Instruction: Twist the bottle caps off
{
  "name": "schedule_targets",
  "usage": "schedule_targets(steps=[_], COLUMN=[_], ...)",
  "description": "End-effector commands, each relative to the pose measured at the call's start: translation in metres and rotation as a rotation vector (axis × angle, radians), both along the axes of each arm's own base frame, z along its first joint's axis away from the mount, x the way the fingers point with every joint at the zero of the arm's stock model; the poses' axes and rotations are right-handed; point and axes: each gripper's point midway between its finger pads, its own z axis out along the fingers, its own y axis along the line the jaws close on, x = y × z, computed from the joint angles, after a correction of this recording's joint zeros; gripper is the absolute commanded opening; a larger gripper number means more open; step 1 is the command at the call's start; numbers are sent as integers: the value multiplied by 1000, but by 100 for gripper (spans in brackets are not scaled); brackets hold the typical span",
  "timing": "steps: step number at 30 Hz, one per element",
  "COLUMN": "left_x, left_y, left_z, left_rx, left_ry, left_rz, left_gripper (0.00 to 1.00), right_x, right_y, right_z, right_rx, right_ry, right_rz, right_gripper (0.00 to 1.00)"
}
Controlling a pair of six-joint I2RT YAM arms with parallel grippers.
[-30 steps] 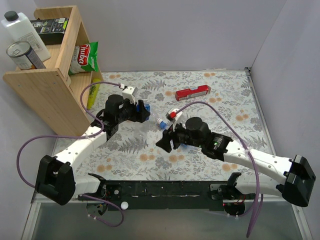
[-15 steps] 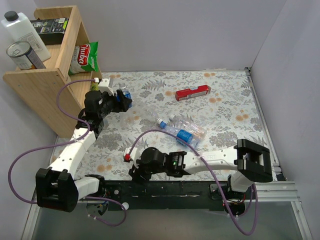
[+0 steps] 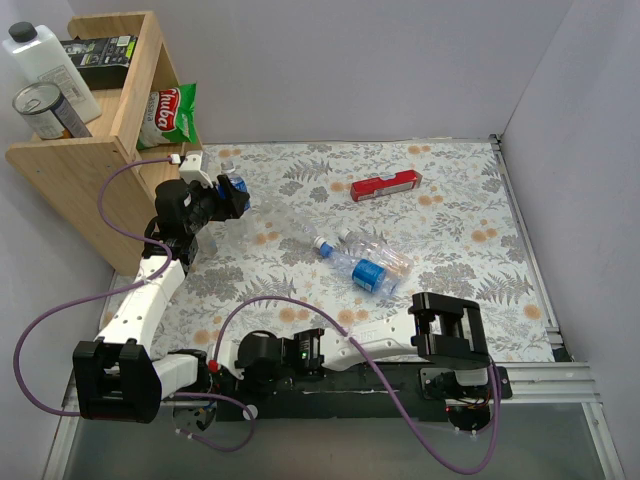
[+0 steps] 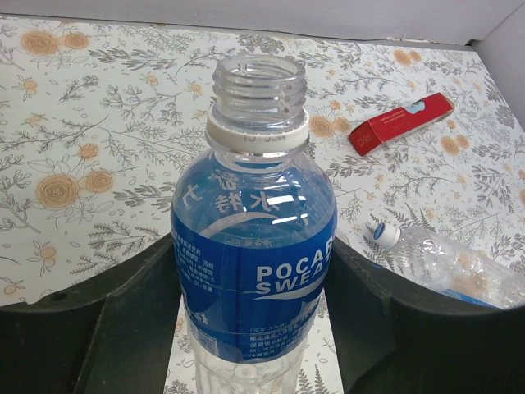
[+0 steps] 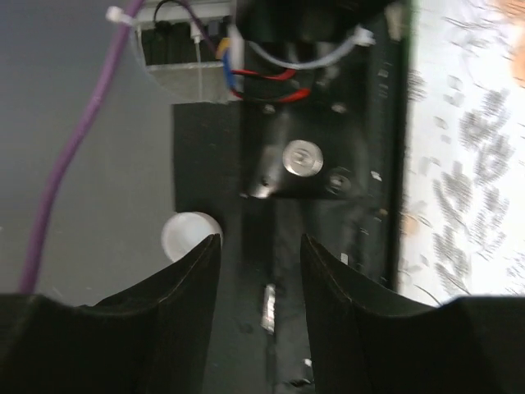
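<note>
Nearby, bottle cap (image 4: pixel 385 235) white, round, blue-topped.

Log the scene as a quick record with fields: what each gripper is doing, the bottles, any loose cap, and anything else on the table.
left gripper: shut on Pocari Sweat bottle, neck open, uncapped
right gripper: open, empty, low by the arm bases
loose cap: white, lying off the table, beside the right gripper
lying bottles: mid-table, on their sides, screw caps on
red box: far side of table

Three bottles (image 3: pixel 372 270) — two capped, one open; three caps (image 3: pixel 323 244) — one loose; one red box (image 3: pixel 386 185), jug (image 3: pixel 45 55), can (image 3: pixel 40 108)
</note>
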Motion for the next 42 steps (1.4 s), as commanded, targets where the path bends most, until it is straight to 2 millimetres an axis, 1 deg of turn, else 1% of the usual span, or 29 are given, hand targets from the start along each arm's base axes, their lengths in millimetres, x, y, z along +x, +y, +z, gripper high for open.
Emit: schedule_targets(steps=[1,2,3,4,5,7,8,11,12,14,18,21,26,27,28,30,31,32,34,35,37,38,40,41,42], left_x=[1,1,2,2,2,1,0,-3,-5,-6,-7,-9,-11,-11,-11,-11,-11,-11,-12,-11,-11,-11,-11,-11,-11], left_y=[-3,-4,-5,-6,-6,-6,-6,-6,-7,-8,-8,-9,-10,-10,-11,-11,-11,-13,-13,-14,-14,-16,-17,-18,-18], left_z=[26,26,25,21,20,19,18,20,22,23,23,26,28,28,29,27,28,28,29,29,27,26,26,26,26], left_rx=[-9,-9,-11,-12,-13,-12,-12,-16,-19,-20,-24,-26,-25,-26,-26,-27,-27,-27,-28,-28,-29,-29,-34,-37,-39], left_ry=[-65,-63,-61,-49,-47,-46,-46,-54,-59,-65,-66,-73,-80,-78,-81,-76,-78,-76,-78,-78,-71,-65,-62,-61,-59], left_rz=[-28,-33,-37,-40,-40,-41,-41,-47,-51,-54,-58,-59,-66,-66,-69,-72,-72,-76,-78,-79,-82,-90,-95,-99,-102], left_gripper=[5,4,4,4,4,4,4,4,4,5,5,5,5,5,5,5,5,5,5,5,5,5,5,5,5], right_x=[-26,-31,-35,-38,-39,-43,-42,-39,-39,-34,-36,-37,-32,-30,-29,-26,-23,-23,-18,-14,-9,-6,2,7,19], right_y=[12,12,13,17,15,14,13,10,5,-2,2,3,-1,-1,-4,-4,-11,-8,-13,-21,-28,-38,-49,-54,-65], right_z=[9,7,0,3,-7,-13,-18,-24,-30,-36,-33,-35,-40,-40,-42,-40,-44,-35,-27,-20,-11,-4,5,20,21], right_rx=[-24,-39,-61,-64,-101,-138,-169,-211,-236,-255,-246,-254,-277,-276,-282,-277,-290,-252,-218,-198,-180,-172,-169,-143,-157], right_ry=[10,13,9,10,8,11,8,-15,-26,-39,-52,-58,-71,-78,-79,-88,-97,-92,-96,-99,-103,-103,-120,-127,-163], right_rz=[86,91,90,86,82,71,64,25,16,-20,-31,-34,-60,-68,-72,-93,-100,-109,-139,-156,-191,-201,-240,-261,-296], right_gripper=[50,50,50,50,50,49,49,48,48,48,48,49,50,49,44,36,31,29,26,25,23,22,21,21,21])
